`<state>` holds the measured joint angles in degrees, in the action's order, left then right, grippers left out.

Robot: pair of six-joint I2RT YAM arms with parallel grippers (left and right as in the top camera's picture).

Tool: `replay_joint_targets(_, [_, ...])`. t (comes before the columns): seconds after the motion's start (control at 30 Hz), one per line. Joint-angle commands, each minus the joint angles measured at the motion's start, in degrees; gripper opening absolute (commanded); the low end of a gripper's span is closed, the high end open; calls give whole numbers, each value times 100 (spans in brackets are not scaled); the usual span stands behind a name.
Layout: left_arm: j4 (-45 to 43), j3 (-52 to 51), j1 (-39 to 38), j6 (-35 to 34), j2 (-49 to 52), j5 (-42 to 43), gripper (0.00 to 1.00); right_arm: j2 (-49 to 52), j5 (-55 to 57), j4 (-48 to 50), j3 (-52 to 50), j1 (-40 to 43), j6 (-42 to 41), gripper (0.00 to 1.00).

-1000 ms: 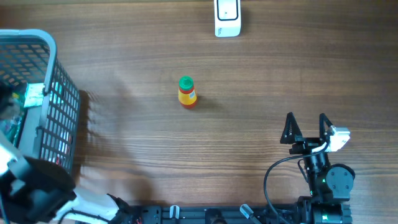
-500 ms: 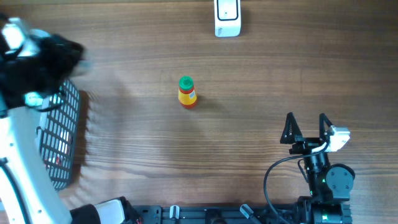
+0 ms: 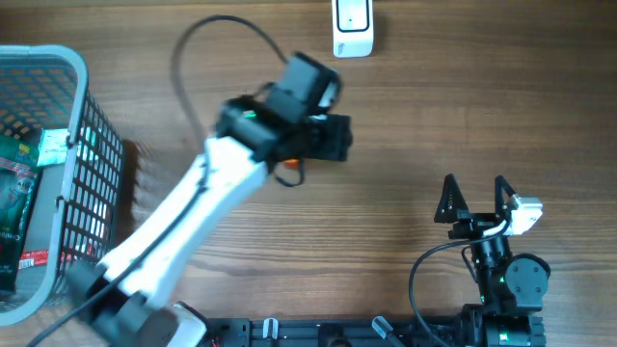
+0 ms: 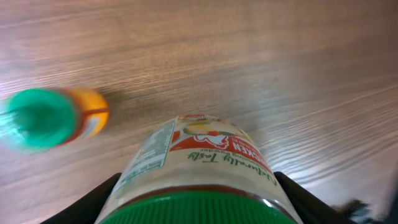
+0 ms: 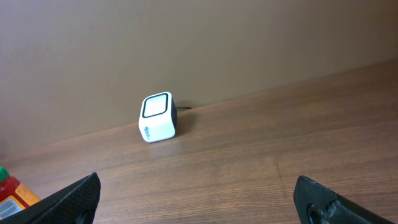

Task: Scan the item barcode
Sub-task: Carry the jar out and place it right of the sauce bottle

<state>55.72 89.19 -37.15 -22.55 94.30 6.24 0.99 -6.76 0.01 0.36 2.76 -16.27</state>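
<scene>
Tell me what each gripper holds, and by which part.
The left gripper holds a jar by its sides, with the fingers on either side near the green lid. The right gripper stands open and holds nothing.

Overhead | you see left arm (image 3: 183,231) across mid-table, left gripper (image 3: 335,137) (jaws hidden) near scanner (image 3: 352,29) | basket (image 3: 96,193) at left edge | right gripper (image 3: 475,193) jaws apart

This looks like a mock shop checkout built on a robotics lab bench. A wood-grain tabletop (image 3: 434,116) carries a white barcode scanner (image 3: 353,29) and a grey shopping basket (image 3: 96,183) of packaged goods (image 3: 17,202). There is also a labelled grocery jar (image 4: 199,155), a plain wall (image 5: 186,37), and a left arm (image 3: 183,226) and right arm (image 3: 506,280) mounted at the near edge.
</scene>
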Motion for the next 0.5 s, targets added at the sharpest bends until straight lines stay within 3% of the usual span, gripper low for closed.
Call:
replay_joint_targets(0.0, [-219, -37, -369, 437, 925, -533, 65, -20, 79, 28, -7, -20, -39, 100])
replay_joint_targets(0.1, [-240, -37, -481, 535, 1670, -1040, 65, -20, 79, 28, -7, -20, -39, 100])
replay_joint_targets(0.4, [-595, -35, -450, 557, 2653, -863, 75, -20, 79, 28, -7, -20, -39, 100])
replay_joint_targets(0.43, [-568, -33, -455, 540, 2594, -813, 79, -20, 76, 28, -7, -20, -42, 100])
replay_joint_targets(0.47, [-553, -24, -455, 540, 2538, -726, 100, -20, 79, 28, -7, -20, -42, 100])
